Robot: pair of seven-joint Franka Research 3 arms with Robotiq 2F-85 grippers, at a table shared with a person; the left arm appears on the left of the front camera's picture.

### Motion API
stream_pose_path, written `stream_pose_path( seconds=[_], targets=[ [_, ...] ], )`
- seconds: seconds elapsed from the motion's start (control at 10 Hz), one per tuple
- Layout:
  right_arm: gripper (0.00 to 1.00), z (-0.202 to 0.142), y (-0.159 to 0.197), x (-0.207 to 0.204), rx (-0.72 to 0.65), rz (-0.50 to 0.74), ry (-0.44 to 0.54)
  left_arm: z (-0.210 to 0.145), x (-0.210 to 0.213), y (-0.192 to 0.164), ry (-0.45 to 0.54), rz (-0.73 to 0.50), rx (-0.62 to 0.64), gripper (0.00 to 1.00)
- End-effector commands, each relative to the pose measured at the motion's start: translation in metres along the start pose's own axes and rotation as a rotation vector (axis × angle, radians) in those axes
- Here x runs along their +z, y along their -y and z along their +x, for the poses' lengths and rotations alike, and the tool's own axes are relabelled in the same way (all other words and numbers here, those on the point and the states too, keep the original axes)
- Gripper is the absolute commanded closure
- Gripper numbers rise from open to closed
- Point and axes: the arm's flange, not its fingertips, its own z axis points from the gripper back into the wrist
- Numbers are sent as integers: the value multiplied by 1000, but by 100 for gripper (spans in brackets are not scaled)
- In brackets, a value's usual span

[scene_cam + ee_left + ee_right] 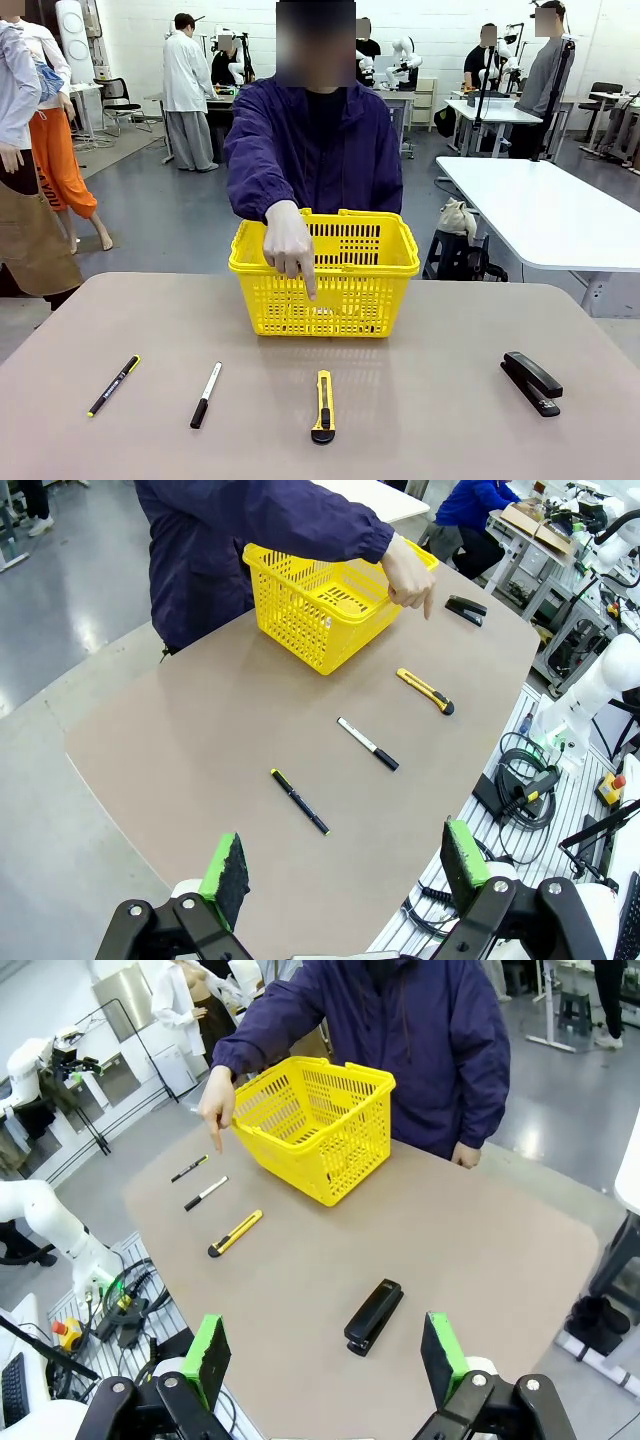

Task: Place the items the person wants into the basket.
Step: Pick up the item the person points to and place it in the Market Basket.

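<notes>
The left gripper (345,865) is hovering off the near edge of the table (200,740), its jaws spread wide and holding nothing. The pen (299,801) is lying closest ahead of them, the marker (367,744) beyond it, and the utility knife (425,690) farther out toward the right-hand pad's side. The basket (320,610) is standing well beyond all three. The person's hand (290,240) is pointing downward in front of the basket's near wall. The finger is aiming at the utility knife, though the wrong one is probably the main risk here: marker and knife are lying near each other, and a misread point would be sending an unwanted marker into the basket. The hand is also hanging over the path to the basket, so a reach now could be brushing it. The knife is slim and flat, likely slipping from a shallow pinch. The stapler (373,1317) is lying just ahead of the right gripper (325,1355), roughly centred between its wide-spread, empty jaws.
</notes>
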Motion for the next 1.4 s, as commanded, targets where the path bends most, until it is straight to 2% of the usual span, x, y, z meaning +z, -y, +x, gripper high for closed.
stream_pose_path(
  seconds=[0.0, 0.9, 1.1, 1.3],
  targets=[
    [0, 3, 2, 3, 20, 8, 16, 0, 1, 0, 13, -4, -19, 0],
    [0, 3, 2, 3, 20, 8, 16, 0, 0, 0, 0, 0, 0, 0],
    [0, 3, 2, 3, 20, 8, 16, 66, -4, 60, -62, -2, -193, 0],
    [0, 3, 2, 3, 20, 8, 16, 112, -48, 117, -230, -77, -368, 0]
  ],
)
